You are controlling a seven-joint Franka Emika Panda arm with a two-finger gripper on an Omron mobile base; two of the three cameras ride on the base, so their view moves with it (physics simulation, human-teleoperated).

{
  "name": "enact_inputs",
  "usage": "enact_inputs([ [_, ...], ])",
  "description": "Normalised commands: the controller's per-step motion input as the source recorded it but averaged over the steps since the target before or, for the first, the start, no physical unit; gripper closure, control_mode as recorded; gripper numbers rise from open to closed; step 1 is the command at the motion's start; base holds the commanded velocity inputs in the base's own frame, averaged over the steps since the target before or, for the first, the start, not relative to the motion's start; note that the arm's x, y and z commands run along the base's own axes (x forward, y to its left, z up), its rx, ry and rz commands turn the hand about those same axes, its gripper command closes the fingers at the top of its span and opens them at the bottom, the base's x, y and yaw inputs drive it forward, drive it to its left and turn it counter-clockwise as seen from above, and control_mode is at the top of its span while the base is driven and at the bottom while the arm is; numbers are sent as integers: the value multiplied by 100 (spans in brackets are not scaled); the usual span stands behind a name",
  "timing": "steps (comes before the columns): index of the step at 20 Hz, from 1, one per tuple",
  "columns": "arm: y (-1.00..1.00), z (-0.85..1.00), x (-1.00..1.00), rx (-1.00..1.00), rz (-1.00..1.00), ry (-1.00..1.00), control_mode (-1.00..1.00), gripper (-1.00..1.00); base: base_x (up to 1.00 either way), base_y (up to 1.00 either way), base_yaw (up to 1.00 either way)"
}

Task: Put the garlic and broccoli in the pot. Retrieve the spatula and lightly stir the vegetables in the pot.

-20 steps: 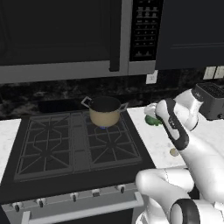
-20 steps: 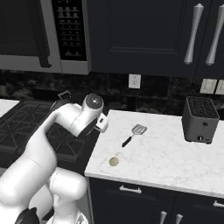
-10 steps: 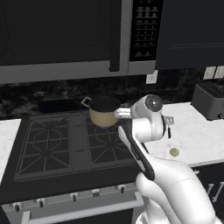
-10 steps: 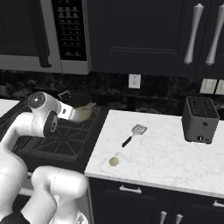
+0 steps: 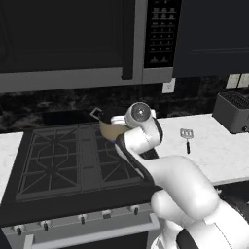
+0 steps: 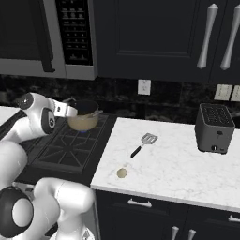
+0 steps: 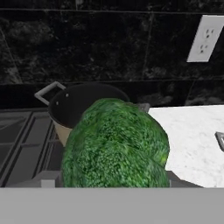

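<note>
A big green broccoli [image 7: 116, 144] fills the lower middle of the hand view, right against the hand and hiding the fingertips. My gripper [image 6: 72, 110] is shut on it and hovers at the near side of the pot [image 6: 84, 123]. The tan pot [image 7: 87, 98] stands on the stove's back right burner, its dark inside showing just beyond the broccoli. The garlic [image 6: 122, 173] lies near the front edge of the white counter. A spatula [image 6: 144, 143] with a black handle lies mid-counter, also in the left base view [image 5: 187, 136].
The black gas stove [image 5: 73, 160] spreads left of the counter [image 6: 178, 164]. A dark toaster [image 6: 214, 127] stands at the counter's right end. A microwave [image 5: 73, 39] hangs over the stove, and dark cabinets with a wall outlet [image 7: 202, 39] sit behind.
The arm has swung left from above the counter to the stove, carrying the broccoli up to the pot. Garlic and spatula have not moved.
</note>
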Motion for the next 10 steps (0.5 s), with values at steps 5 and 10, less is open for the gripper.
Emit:
enact_inputs([
  [5, 9, -3, 74, -2, -2, 0, -100, 100, 0, 0, 0],
  [10, 3, -29, 66, 0, -2, 4, -100, 100, 0, 0, 0],
])
